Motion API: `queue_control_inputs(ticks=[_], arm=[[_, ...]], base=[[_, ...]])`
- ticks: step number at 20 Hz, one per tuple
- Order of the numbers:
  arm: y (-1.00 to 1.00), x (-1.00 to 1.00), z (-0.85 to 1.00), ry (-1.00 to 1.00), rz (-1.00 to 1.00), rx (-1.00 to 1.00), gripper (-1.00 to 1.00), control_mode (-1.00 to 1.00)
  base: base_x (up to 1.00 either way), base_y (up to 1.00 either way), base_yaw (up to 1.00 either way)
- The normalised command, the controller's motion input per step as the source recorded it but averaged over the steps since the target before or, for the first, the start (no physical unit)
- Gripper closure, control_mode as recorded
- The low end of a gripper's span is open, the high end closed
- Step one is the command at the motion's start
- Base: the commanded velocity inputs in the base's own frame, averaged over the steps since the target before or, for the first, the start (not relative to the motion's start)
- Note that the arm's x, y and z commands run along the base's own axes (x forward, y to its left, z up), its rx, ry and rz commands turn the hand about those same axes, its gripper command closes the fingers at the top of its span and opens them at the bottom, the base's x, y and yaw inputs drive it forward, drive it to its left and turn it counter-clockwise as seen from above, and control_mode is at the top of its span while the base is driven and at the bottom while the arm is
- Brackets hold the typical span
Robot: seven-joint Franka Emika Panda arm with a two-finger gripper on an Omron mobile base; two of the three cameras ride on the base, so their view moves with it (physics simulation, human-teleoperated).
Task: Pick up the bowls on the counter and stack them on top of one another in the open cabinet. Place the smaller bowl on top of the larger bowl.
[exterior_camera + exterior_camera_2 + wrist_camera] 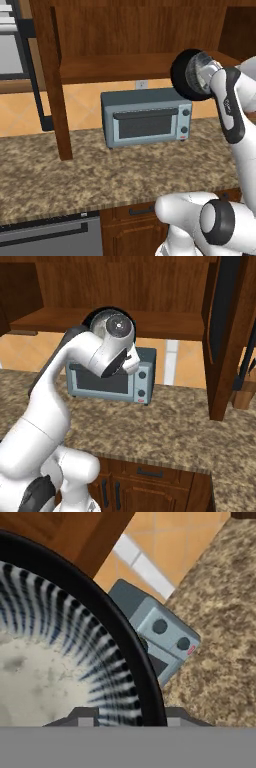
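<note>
A bowl (179,75) hangs tilted on edge in front of the open cabinet's shelf (110,67), above the right end of the toaster oven. In the hand view it shows a ribbed, dark-striped white wall and a pale speckled inside (45,677), so it is the smaller bowl. A glossy black band (125,637) rings it; I cannot tell whether that is its own rim or the larger bowl. My gripper (202,75) is shut on the bowl's edge, its fingers mostly hidden. From the right, the bowl's black edge (98,315) peeks out behind the wrist.
A grey-blue toaster oven (147,117) stands on the speckled counter (100,175) under the shelf. The cabinet's open wooden door hangs over the counter at the left, and a second open door hangs at the right. Dark drawers (150,473) run below.
</note>
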Motion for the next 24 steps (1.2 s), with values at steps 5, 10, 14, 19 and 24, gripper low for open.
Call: queue_control_inputs(ticks=[5,10,14,19,24], arm=[[0.21,0.99,0.85,0.10,-0.02,0.14,1.00,-1.00],[0.28,0.99,0.44,0.09,-0.02,0.05,1.00,-1.00],[0.11,0.37,-0.47,0.09,0.02,0.00,1.00,-1.00],[0.03,0.45,-0.35,0.00,0.01,0.00,1.00,-1.00],[0.05,0.79,-0.03,-0.02,0.00,0.00,1.00,-1.00]], base=[[0.00,0.00,0.00],[0.00,0.00,0.00],[0.00,0.00,0.00],[0.00,0.00,0.00],[0.00,0.00,0.00]])
